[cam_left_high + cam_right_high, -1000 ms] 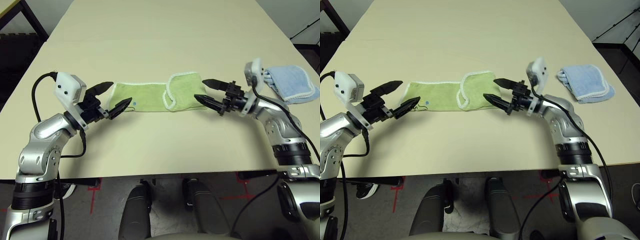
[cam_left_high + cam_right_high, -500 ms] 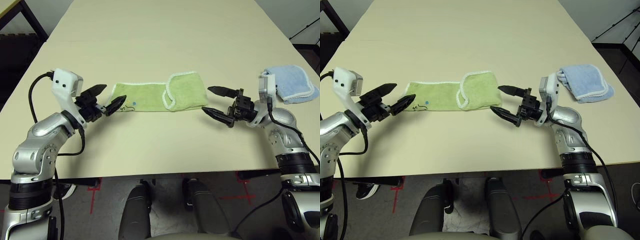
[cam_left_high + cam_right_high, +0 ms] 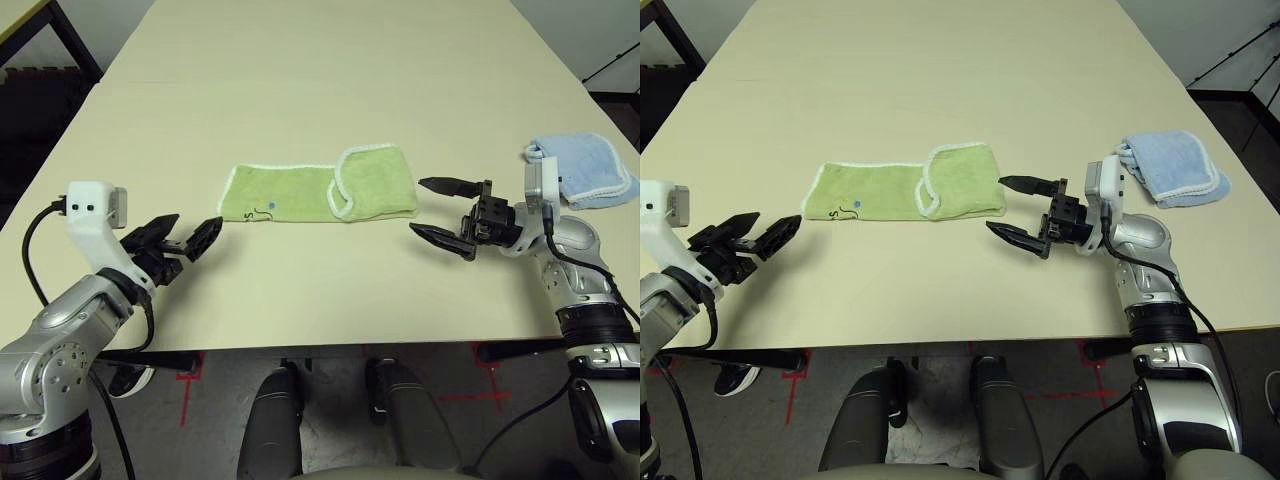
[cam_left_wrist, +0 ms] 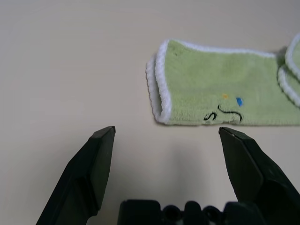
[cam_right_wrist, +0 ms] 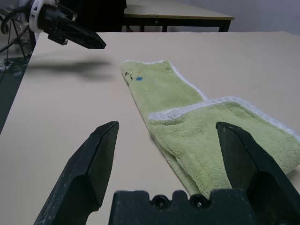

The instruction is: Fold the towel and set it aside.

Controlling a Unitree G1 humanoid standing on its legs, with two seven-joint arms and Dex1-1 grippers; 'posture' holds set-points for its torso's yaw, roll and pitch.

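towel (image 3: 318,191): light green, white edging, lying flat on the worktop (image 3: 330,80) as a long folded strip; right end doubled over on top into a thicker flap; small dark scribble and blue dot near the left end, front edge.
towel place: mid worktop, between the two grippers, touched by neither.
left gripper (image 3: 186,236): off the towel's left end, nearer the front edge, hanging just above the worktop, close to the cloth but not touching; jaws released, spread wide, nothing between them.
left wrist view: towel's left folded end (image 4: 220,101) lies ahead of the two black fingers (image 4: 91,173), bare worktop between.
right gripper (image 3: 444,211): just beside the towel's right end, pointing toward it, not touching; jaws released, wide apart, empty.
right wrist view: doubled-over flap (image 5: 220,131) close ahead between the fingers (image 5: 93,164); left gripper (image 5: 70,30) at the far end.
blue cloth (image 3: 588,170): light blue, folded, at the right edge of the worktop behind the right wrist, apart from the towel.
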